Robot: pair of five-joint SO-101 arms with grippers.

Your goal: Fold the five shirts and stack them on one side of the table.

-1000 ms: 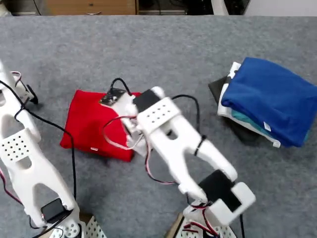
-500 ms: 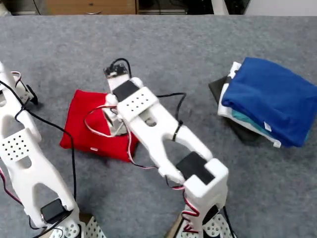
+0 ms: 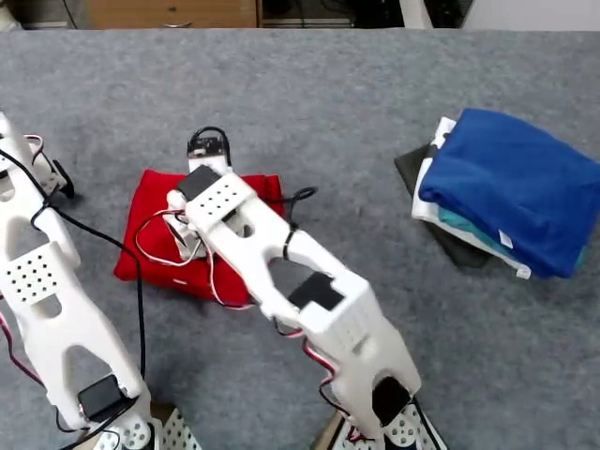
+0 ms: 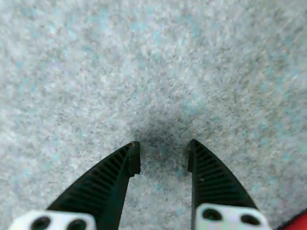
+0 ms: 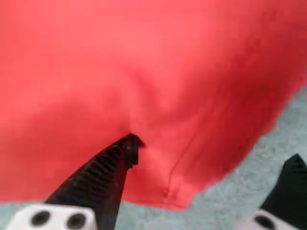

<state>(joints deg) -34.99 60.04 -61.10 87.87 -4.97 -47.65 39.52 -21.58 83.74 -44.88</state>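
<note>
A folded red shirt (image 3: pixel 155 220) lies on the grey felt table left of centre. My right arm (image 3: pixel 244 225) stretches from the front edge over it. My right gripper (image 5: pixel 211 160) is open: one finger (image 5: pixel 120 158) presses on the red shirt (image 5: pixel 144 62), the other hangs past the shirt's edge over the felt. On the table's right side sits a stack topped by a folded blue shirt (image 3: pixel 511 187), with white, teal and dark layers under it. My left arm (image 3: pixel 37 281) stands at the left edge. My left gripper (image 4: pixel 163 155) is open just above bare felt.
The grey felt table (image 3: pixel 328 103) is bare between the red shirt and the stack. Black and red cables (image 3: pixel 141 272) trail from the arms across the red shirt's near side. Wooden furniture (image 3: pixel 169 13) runs behind the far edge.
My right arm has swung left across the red shirt, from its right edge to over its middle. The left arm, red shirt and stack have stayed put.
</note>
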